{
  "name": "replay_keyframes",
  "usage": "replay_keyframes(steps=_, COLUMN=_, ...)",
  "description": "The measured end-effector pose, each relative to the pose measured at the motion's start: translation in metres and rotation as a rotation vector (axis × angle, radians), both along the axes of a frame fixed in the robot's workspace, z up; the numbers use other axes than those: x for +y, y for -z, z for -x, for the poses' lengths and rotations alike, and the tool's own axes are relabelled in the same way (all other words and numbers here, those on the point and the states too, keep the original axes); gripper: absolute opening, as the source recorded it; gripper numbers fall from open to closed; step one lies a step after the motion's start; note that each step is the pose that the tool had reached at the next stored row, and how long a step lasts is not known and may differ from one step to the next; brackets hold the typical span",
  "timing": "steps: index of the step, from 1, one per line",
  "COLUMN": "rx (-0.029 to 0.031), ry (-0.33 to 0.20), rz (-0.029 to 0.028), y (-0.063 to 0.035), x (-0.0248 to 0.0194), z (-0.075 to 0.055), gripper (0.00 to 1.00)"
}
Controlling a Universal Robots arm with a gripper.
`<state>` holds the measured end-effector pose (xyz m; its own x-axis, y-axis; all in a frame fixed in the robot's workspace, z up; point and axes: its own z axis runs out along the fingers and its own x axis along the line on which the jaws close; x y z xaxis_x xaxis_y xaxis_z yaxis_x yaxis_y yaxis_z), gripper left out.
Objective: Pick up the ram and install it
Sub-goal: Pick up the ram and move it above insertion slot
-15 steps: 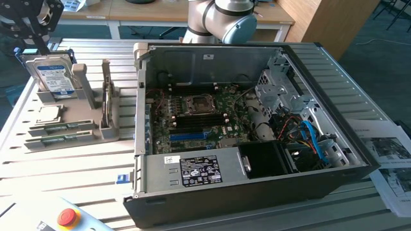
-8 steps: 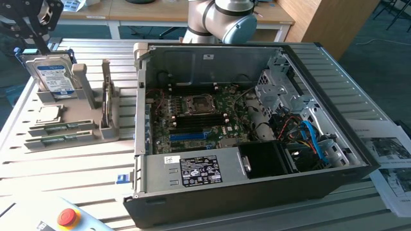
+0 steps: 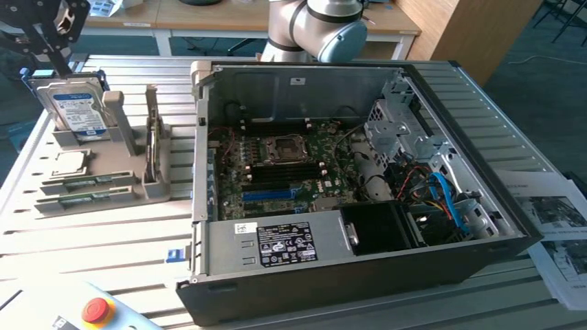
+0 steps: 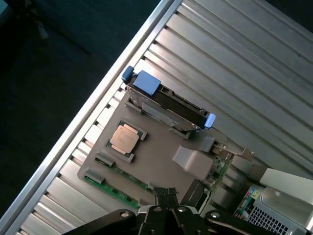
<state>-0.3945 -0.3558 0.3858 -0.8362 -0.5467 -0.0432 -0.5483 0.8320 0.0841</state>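
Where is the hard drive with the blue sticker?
The hard drive stands upright at the far end of the grey holder on the exterior view's left, just beyond the square chip, left of the open computer case.

Two cameras, one bench, both looking down.
Exterior view sits high and back, angled over the ribbed silver metal bench [image 3: 82,240] and open black computer case [image 3: 367,271]. Wrist view faces straight down from well above, past its black tool [image 4: 166,196]. Both catch the grey plastic parts holder [image 3: 128,196] and blue-labelled silver hard drive [image 3: 78,110].
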Motion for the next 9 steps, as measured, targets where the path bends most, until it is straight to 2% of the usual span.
replay_keyframes(steps=3, rx=0.0000, ry=-0.023, rz=-0.0074, y=0.0000, x=0.0000, z=0.0000, gripper=0.10)
replay_keyframes(steps=9, rx=-0.0001, ry=-0.065, rz=-0.0266, y=0.0000, x=0.0000, z=0.0000, gripper=0.10)
